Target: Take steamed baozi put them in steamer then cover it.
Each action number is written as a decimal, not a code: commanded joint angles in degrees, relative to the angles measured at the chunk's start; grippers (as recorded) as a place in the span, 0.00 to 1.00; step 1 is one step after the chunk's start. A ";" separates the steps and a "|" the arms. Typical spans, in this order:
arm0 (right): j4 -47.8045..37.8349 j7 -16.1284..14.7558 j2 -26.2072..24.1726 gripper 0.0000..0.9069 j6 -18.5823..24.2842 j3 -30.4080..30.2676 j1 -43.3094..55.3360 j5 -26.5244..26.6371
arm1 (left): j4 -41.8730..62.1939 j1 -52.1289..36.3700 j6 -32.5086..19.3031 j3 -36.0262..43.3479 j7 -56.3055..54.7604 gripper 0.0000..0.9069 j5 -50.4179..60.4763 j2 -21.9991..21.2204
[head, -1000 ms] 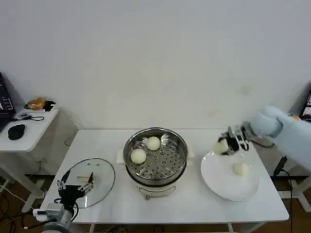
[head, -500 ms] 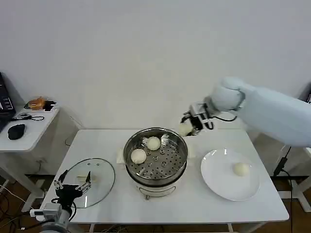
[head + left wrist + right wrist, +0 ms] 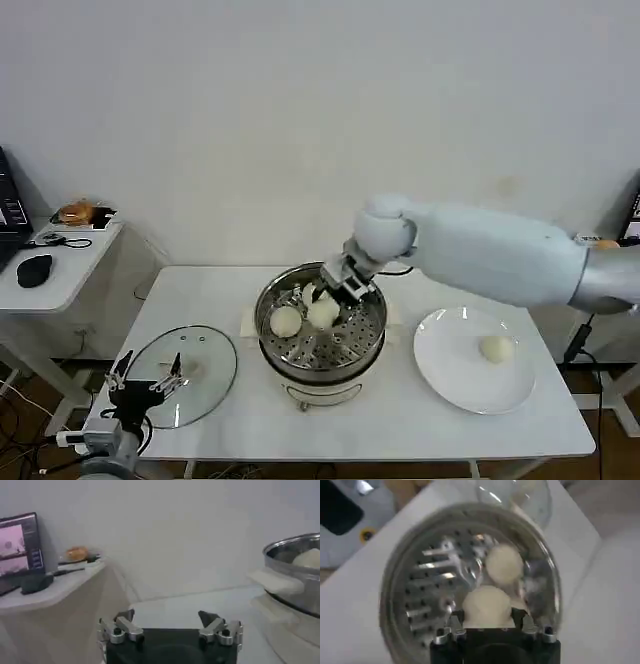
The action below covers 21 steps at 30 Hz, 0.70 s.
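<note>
Left gripper (image 3: 143, 384) is raised above the table's front-left corner, fingers spread apart and empty, just at the near edge of the cover (image 3: 182, 373); its pose is nearly unchanged from 0.5 s ago. The cover lies flat on the table (image 3: 420, 420), left of the steamer (image 3: 320, 325) and apart from it. In the steamer, one bun (image 3: 286, 321) rests on the left side of the perforated tray, and a second is mostly hidden behind the right gripper. Right gripper (image 3: 332, 303) is clamped on a third bun (image 3: 322, 312); 0.5 s ago it held that bun outside the pot, above the back-right rim, and now it is over the tray, inside the rim line. In the right wrist view the held bun (image 3: 487, 606) sits between the fingers, next to a tray bun (image 3: 503, 563). The plate (image 3: 450, 375) is right of the steamer, with the last bun (image 3: 495, 347) on it where it was before.
</note>
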 commanded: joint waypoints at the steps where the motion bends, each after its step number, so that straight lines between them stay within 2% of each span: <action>1: 0.07 -1.35 3.29 0.71 4.85 -1.17 -2.41 -2.44 | 0.34 0.02 -0.09 -0.13 0.06 1.00 -0.01 0.04; 11: 0.20 -2.13 2.68 0.73 7.03 -1.28 -3.00 -3.45 | 0.86 -0.38 -0.12 0.03 0.05 1.00 -0.02 0.05; 13: 0.18 -2.10 2.47 0.97 7.05 -1.34 -3.05 -3.31 | 0.88 -0.39 -0.13 0.06 0.07 1.00 -0.04 0.05; 14: 0.19 -2.13 2.25 1.00 7.34 -1.41 -3.05 -3.18 | 0.90 -0.39 -0.13 0.10 0.09 1.00 -0.04 0.09; 21: 0.47 -1.04 1.00 1.00 8.40 -1.33 -2.42 -2.44 | 0.91 -0.44 -0.11 0.17 0.07 1.00 -0.07 0.25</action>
